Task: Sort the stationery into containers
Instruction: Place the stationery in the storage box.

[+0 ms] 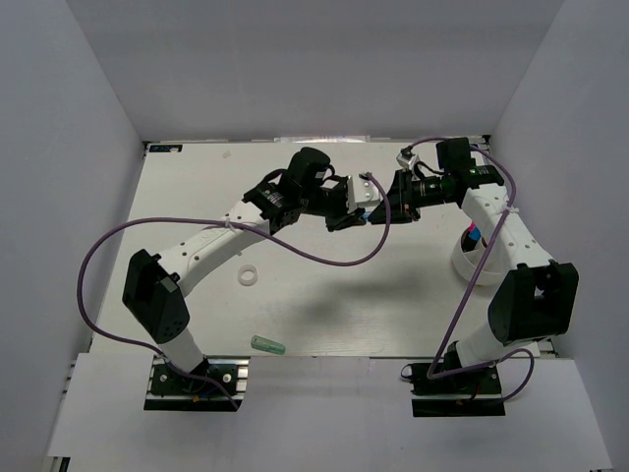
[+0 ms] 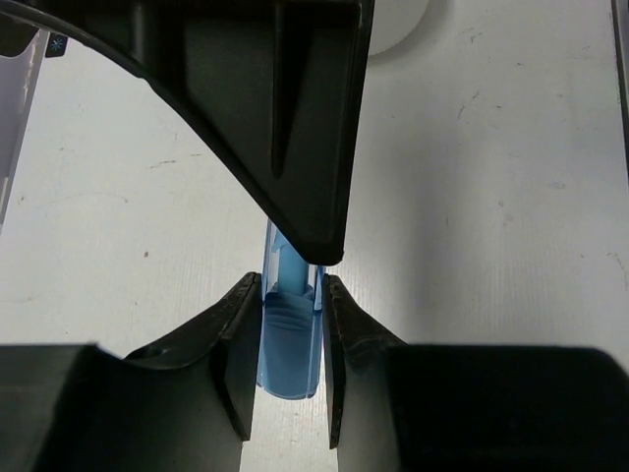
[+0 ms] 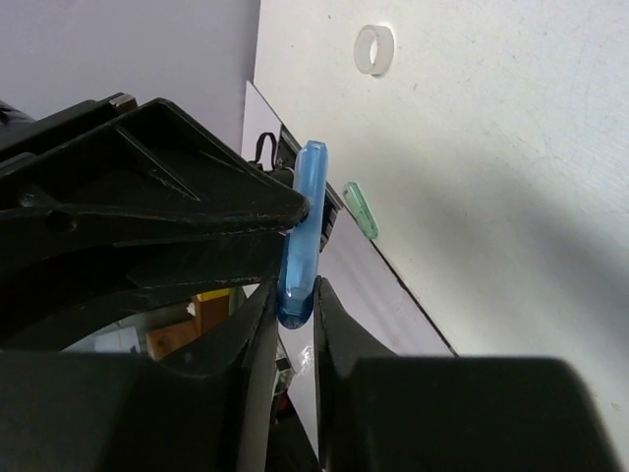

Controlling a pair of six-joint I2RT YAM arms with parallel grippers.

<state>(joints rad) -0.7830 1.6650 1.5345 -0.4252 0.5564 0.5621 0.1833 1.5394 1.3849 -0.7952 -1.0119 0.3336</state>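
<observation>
A translucent blue marker [image 2: 290, 339] is held in the air between both grippers over the middle of the table. My left gripper [image 2: 292, 295] is shut on one end, and it shows in the top view [image 1: 356, 204]. My right gripper [image 3: 295, 295] is shut on the other end of the same marker [image 3: 303, 221], tip to tip with the left one [image 1: 388, 208]. A white ring [image 1: 249, 277] and a green marker [image 1: 266, 344] lie on the table at the near left. The white cup [image 1: 464, 264] stands at the right, partly hidden by my right arm, with pink and blue pieces [image 1: 473, 236] in it.
The white table [image 1: 344, 315] is boxed in by grey walls on three sides. Purple cables loop from both arms over the table. The ring [image 3: 374, 48] and green marker [image 3: 361, 209] also show in the right wrist view, near the table's front edge.
</observation>
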